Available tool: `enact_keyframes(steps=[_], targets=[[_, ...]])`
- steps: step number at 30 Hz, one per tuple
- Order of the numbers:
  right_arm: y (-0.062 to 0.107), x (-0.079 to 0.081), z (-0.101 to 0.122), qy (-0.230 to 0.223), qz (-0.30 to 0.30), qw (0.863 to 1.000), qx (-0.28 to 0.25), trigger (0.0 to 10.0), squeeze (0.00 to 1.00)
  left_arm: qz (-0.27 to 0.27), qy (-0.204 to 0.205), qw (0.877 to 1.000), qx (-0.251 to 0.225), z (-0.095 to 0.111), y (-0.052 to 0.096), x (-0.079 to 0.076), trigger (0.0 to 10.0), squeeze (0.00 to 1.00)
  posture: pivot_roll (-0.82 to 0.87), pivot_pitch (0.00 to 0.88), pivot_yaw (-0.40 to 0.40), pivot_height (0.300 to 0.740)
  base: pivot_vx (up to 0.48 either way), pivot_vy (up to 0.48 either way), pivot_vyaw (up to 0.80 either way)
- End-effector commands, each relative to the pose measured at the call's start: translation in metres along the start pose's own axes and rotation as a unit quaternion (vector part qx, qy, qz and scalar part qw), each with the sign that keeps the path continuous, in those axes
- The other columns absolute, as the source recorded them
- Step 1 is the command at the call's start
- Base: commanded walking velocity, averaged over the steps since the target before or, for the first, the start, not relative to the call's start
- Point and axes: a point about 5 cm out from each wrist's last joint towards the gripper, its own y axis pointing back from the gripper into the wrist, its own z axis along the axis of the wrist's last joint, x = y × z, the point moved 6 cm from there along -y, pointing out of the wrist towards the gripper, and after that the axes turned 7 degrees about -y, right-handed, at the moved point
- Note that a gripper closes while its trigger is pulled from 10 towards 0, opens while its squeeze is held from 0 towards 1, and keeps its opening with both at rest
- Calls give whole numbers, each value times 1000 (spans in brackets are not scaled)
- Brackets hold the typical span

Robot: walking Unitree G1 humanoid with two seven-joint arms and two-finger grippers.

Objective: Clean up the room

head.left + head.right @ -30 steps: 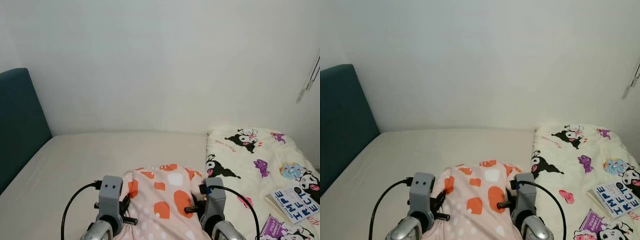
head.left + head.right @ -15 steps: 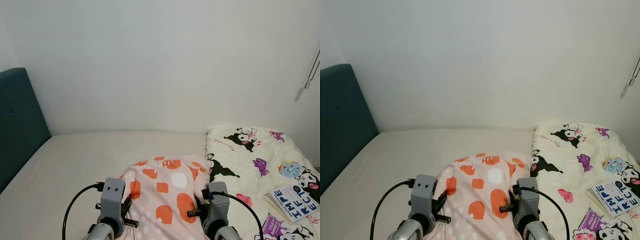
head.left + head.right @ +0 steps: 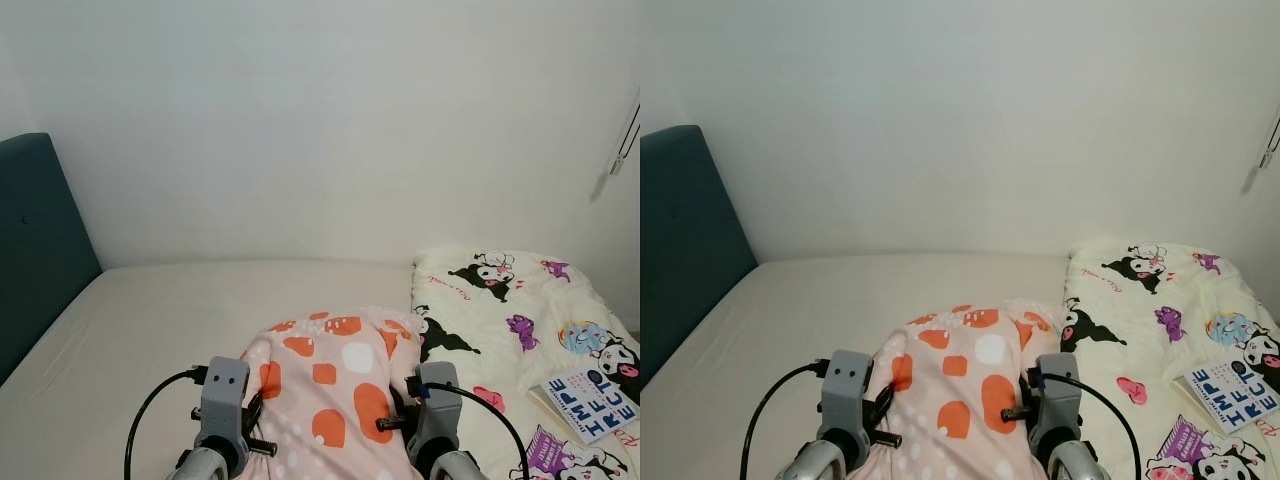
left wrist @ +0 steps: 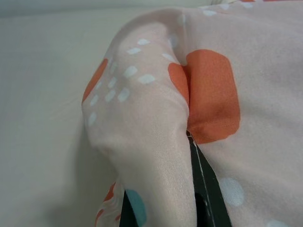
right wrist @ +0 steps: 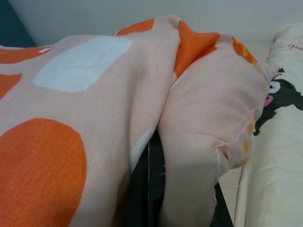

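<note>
Both hands — left hand [image 4: 189,189] and right hand [image 5: 156,189] — pinch folds of the soft, orange-blotched pink pillow [image 3: 335,385].

A plain white wall [image 3: 330,120] rises behind the bed [image 3: 190,310], evenly lit and bare. The bed carries a smooth cream sheet. At the bed's left end stands a dark teal upholstered headboard [image 3: 35,250], touching the wall. Right of the bed's bare sheet, a thin dark cord [image 3: 627,130] hangs against the wall near the corner.
</note>
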Motion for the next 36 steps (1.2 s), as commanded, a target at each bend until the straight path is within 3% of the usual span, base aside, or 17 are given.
enact_keyframes(steps=[1, 23, 36], targets=[[-3, 9, 10, 11, 16, 1000, -25, 10000, 0, -12, -1, 1000, -22, 10, -3, -6, 10000, 0, 3, 117, -12, 724, 0, 0, 0], [-3, 6, 12, 10, 9, 999, -30, 10000, 0, -40, 4, 998, -44, 18, -4, -13, 10000, 0, -1, 118, -8, 724, 0, 0, 0], [-3, 5, 12, 10, 7, 999, -30, 10000, 0, -46, 11, 998, -48, 20, -5, -13, 10000, 0, -3, 120, -8, 724, 0, 404, 0]])
